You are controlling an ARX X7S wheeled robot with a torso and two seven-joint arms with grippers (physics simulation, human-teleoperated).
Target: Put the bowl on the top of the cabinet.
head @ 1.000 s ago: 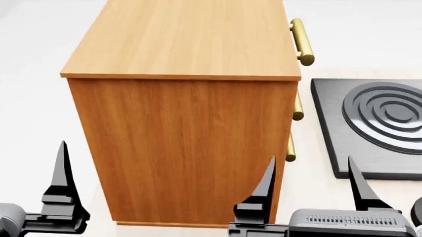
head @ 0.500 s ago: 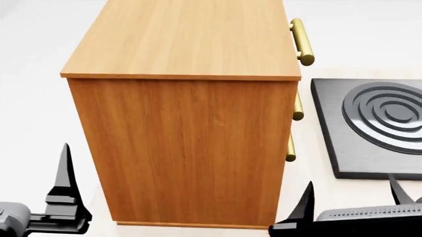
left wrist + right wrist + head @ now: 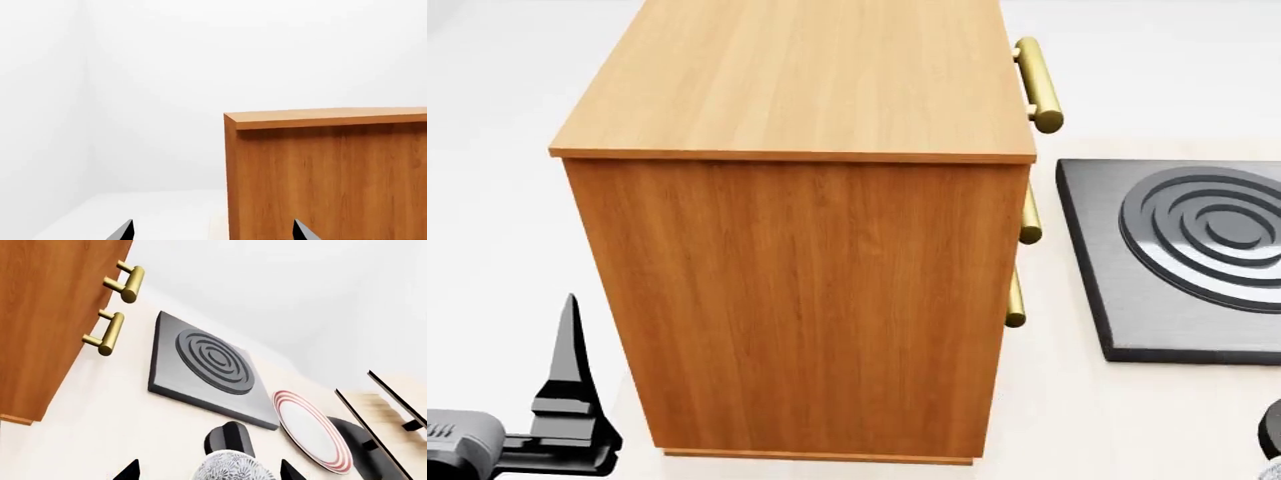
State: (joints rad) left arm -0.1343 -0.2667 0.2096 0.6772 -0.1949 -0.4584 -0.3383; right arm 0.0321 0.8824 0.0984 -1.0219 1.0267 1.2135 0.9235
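Bowl (image 3: 233, 466) is what this whole thing hinges on, and right now it's only peeking in at the edge of the right wrist view, patterned grey and white, sitting on the counter between the two black tips of the right gripper (image 3: 209, 471), with a dark rounded object (image 3: 229, 437) just behind it and the red-ringed plate (image 3: 312, 431) off to one side. Those tips are spread wide with nothing in them, so I'd call this the approach step: lining up on the bowl before any grab. Next move looks like closing in on the rim and getting a solid pinch, then lifting high enough to clear the cabinet (image 3: 801, 250), whose top is bare. The left gripper (image 3: 212, 231) is parked low beside the cabinet's side panel, prongs apart, empty too. Compared with a second ago, the right claw has dropped clean out of the head view, where it used to fill the lower corner near the black burner plate (image 3: 1188, 255); the left one has barely budged.
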